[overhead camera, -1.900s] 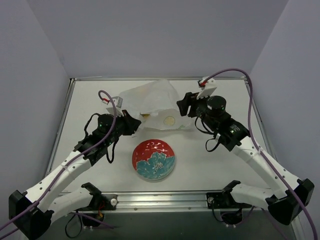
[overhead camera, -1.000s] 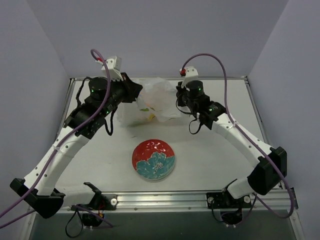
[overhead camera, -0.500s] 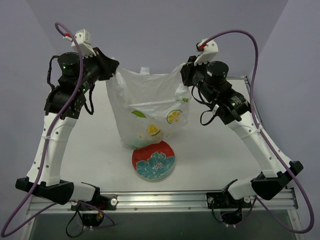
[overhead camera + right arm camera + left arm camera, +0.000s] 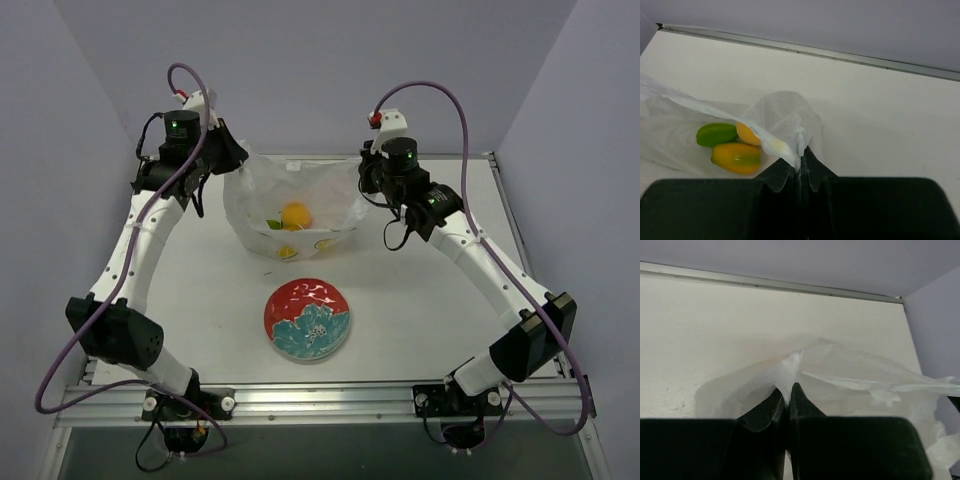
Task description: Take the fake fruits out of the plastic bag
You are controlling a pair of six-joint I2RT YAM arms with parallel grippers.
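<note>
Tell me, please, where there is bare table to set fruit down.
Bare table lies between the plate and left arm, and between plate and right arm. Crowded: the far middle, where left gripper and right gripper hold the plastic bag.

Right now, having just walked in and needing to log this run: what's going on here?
Both arms hold the plastic bag stretched between them at the far side of the table. The left gripper is shut on one edge of the film, the right gripper on the opposite edge. The fake fruits lie inside the bag: a round orange one, a mango shape and a green piece are visible. The floral plate sits on the table in front of the bag.
</note>
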